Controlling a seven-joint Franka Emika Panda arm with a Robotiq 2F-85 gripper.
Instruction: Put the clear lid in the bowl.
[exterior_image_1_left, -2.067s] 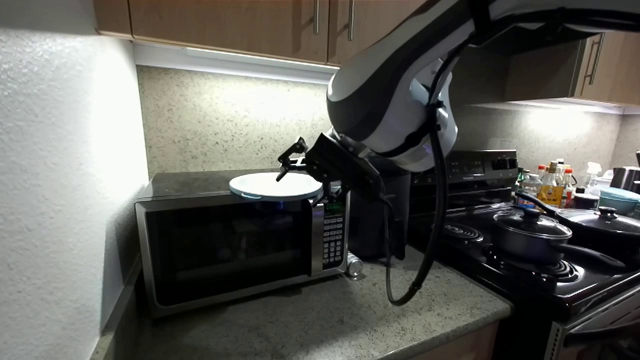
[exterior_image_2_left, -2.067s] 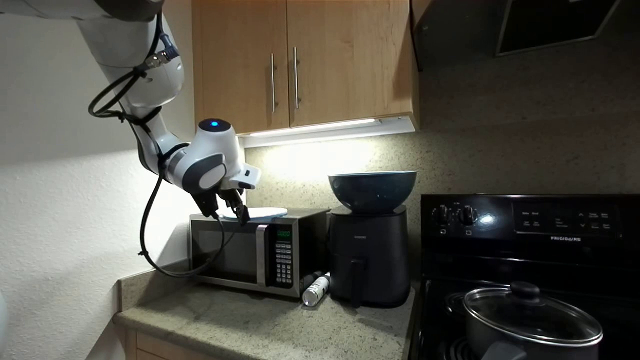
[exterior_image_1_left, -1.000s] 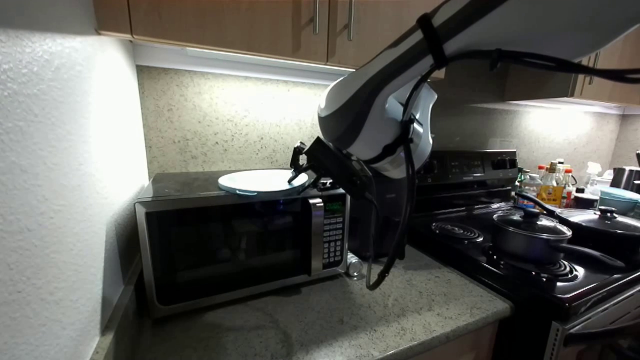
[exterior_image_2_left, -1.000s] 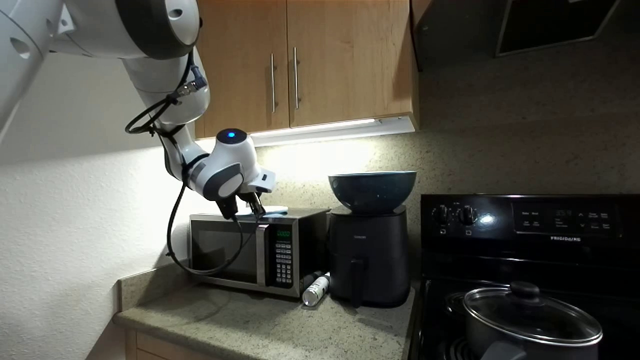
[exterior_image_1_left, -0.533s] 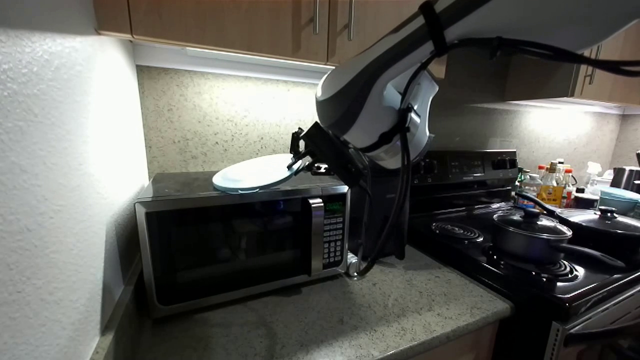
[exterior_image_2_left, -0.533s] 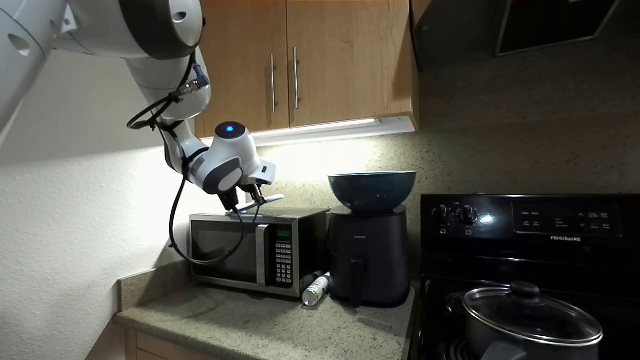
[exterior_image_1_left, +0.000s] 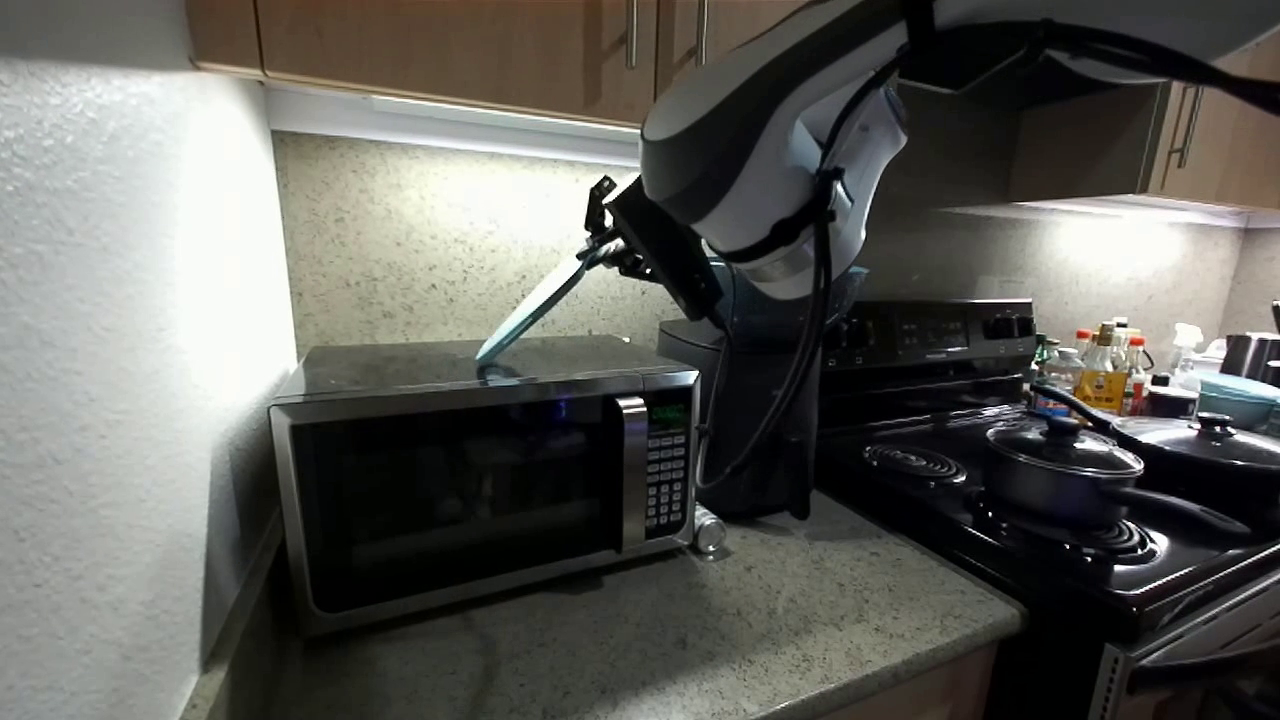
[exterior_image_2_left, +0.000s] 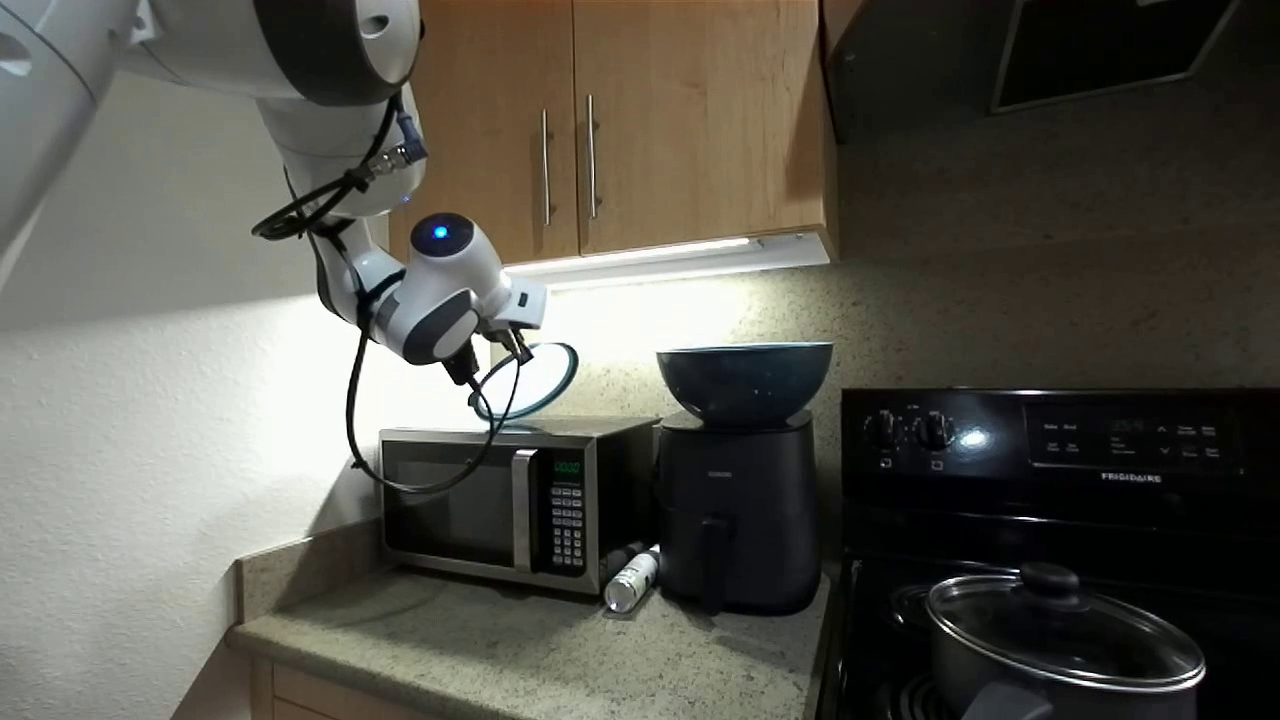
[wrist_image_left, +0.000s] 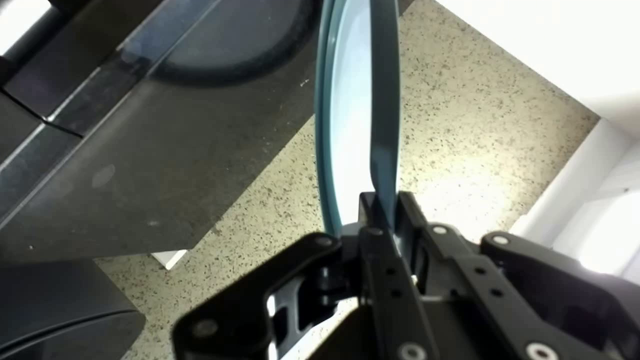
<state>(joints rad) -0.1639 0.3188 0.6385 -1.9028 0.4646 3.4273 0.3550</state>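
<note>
The clear lid, a pale disc with a blue rim, is tilted steeply above the microwave top in both exterior views (exterior_image_1_left: 540, 305) (exterior_image_2_left: 538, 385). Its lower edge is close to that surface; contact is hard to judge. At the raised edge my gripper (exterior_image_1_left: 597, 250) is shut on the rim. The wrist view shows the lid (wrist_image_left: 352, 125) almost edge-on, its blue edge pinched between the fingertips of the gripper (wrist_image_left: 387, 207). The dark teal bowl (exterior_image_2_left: 745, 385) sits upright on the black air fryer, right of the gripper. In an exterior view the arm partly hides the bowl (exterior_image_1_left: 752, 308).
The microwave (exterior_image_2_left: 490, 500) stands beside the air fryer (exterior_image_2_left: 740, 510), with a white can (exterior_image_2_left: 633, 580) lying between them. Wooden cabinets (exterior_image_2_left: 690, 130) hang above, and a wall (exterior_image_1_left: 130, 350) borders the left. A lidded dark pot (exterior_image_1_left: 1060, 470) is on the stove.
Flat on the microwave a second ago, the lid has been gripped at its edge, lifted and tipped steeply. The gripper has closed and risen. The bowl has not moved.
</note>
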